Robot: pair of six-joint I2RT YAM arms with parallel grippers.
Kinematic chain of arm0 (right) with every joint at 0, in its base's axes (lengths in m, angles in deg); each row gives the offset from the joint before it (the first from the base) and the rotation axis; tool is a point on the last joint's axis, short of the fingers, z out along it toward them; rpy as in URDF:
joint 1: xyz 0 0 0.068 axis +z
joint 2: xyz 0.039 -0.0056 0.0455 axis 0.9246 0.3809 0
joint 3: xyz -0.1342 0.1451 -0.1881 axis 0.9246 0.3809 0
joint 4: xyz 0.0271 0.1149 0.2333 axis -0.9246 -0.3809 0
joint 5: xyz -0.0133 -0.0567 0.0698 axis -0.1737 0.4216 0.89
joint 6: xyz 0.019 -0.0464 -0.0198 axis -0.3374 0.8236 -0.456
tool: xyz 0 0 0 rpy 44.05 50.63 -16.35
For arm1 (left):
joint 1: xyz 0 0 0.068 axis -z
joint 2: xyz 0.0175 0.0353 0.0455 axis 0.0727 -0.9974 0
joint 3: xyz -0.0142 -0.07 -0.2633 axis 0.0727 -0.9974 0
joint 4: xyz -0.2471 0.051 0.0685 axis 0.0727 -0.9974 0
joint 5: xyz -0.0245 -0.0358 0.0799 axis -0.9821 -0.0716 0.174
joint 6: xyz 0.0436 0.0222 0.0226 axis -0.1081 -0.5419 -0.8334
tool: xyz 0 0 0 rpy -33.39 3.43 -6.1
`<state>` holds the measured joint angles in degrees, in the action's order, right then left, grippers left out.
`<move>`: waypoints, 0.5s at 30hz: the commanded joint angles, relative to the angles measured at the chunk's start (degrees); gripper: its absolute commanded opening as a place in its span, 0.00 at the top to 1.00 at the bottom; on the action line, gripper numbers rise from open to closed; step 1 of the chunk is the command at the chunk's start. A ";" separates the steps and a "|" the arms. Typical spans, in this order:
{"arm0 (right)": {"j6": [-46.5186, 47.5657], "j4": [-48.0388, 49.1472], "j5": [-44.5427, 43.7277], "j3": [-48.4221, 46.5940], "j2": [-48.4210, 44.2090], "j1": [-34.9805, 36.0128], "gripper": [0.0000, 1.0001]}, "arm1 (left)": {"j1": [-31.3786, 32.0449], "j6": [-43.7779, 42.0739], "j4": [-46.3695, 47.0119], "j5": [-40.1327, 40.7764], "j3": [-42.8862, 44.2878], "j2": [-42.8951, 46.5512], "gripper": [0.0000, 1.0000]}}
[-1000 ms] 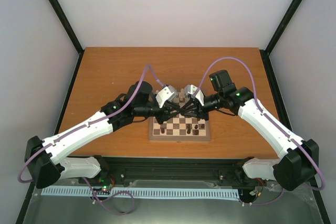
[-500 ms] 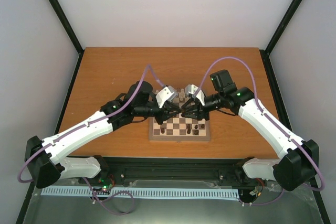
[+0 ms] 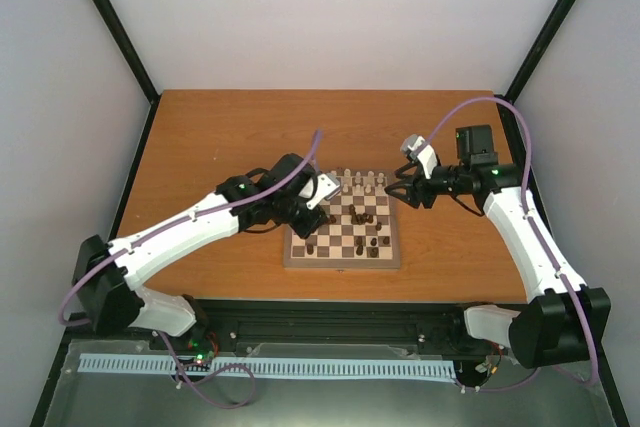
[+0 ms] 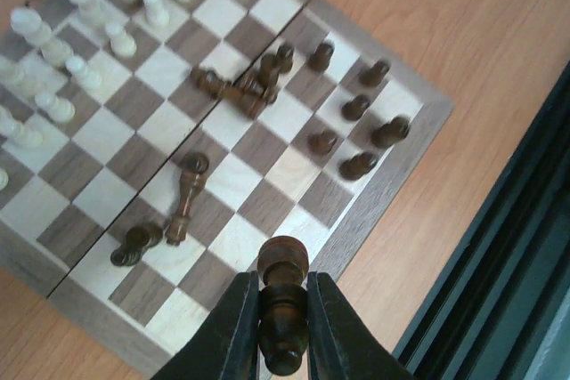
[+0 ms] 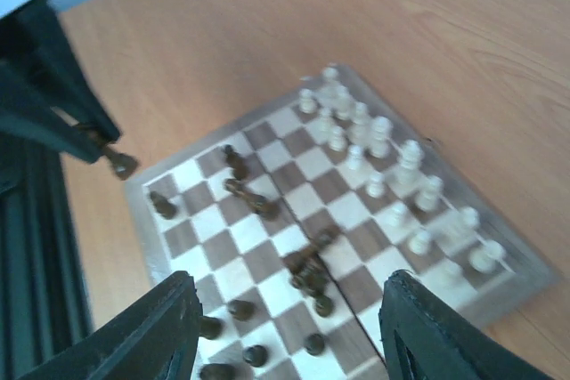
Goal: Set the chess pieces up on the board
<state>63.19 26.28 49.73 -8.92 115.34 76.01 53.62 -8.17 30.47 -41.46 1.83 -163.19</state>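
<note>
The board [image 3: 341,263] lies in the middle of the table. Cream-white chess pieces [image 3: 361,184] stand along its far rows. Dark pieces [image 3: 375,243] stand near its front edge, and several dark ones [image 4: 245,86] lie tipped over mid-board. My left gripper [image 3: 312,217] hangs over the board's near left part, shut on a dark brown piece [image 4: 283,304] held between its fingers [image 4: 233,327]. My right gripper [image 3: 398,190] hovers off the board's far right corner, open and empty [image 5: 289,309].
The board's border [image 4: 405,153] runs close to the black rail [image 4: 508,264] at the table's near edge. Bare orange tabletop [image 3: 250,137] surrounds the board. Black frame posts [image 3: 110,27] stand at the back corners.
My right gripper opened and drew back to the right, off the board. My left gripper pulled left and nearer, carrying the dark piece.
</note>
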 commanded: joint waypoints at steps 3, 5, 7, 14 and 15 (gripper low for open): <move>-5.16 3.28 -8.40 0.86 0.89 -2.23 0.44 | 3.06 -3.97 -11.72 5.76 8.13 -6.77 0.86; -5.28 3.14 -8.49 0.94 1.26 -2.40 0.44 | 4.21 -4.27 -12.57 6.65 8.86 -8.58 0.86; -5.16 3.18 -8.79 1.19 1.37 -2.49 0.44 | 4.89 -4.32 -12.70 6.88 9.23 -9.89 0.86; -4.49 3.01 -8.77 1.55 1.71 -2.66 0.44 | 6.75 -4.73 -14.01 8.97 11.15 -15.13 0.86; -4.42 2.94 -8.76 1.53 1.72 -2.69 0.44 | 6.96 -4.80 -14.05 9.08 11.38 -15.57 0.86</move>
<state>58.76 28.82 41.16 -8.22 116.63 73.96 59.31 -11.51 18.56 -34.03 9.85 -176.51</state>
